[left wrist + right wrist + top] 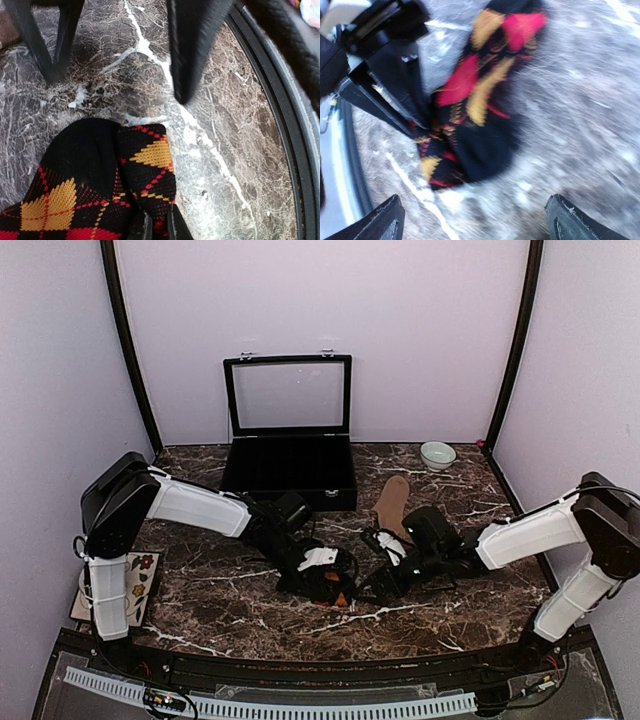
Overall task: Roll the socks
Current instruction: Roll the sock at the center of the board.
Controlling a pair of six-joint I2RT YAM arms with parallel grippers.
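Observation:
The black argyle sock (95,185) lies bunched and folded on the marble table, and from above it shows as a dark lump (338,596) with some orange and red between the two grippers. My left gripper (156,227) is shut on a fold of it at its near edge. The right wrist view, which is blurred, has that sock (475,115) ahead of my right gripper (475,222). That gripper is wide open, holds nothing and sits a little short of the sock. The left fingers (395,85) grip the sock's left side there. The tan sock (392,502) lies flat behind the right gripper (380,575).
A black display case (290,475) with its glass lid raised stands at the back centre. A small pale bowl (437,455) sits at the back right. A flowered card (142,578) lies by the left arm's base. The table's dark front rim (280,125) runs close by.

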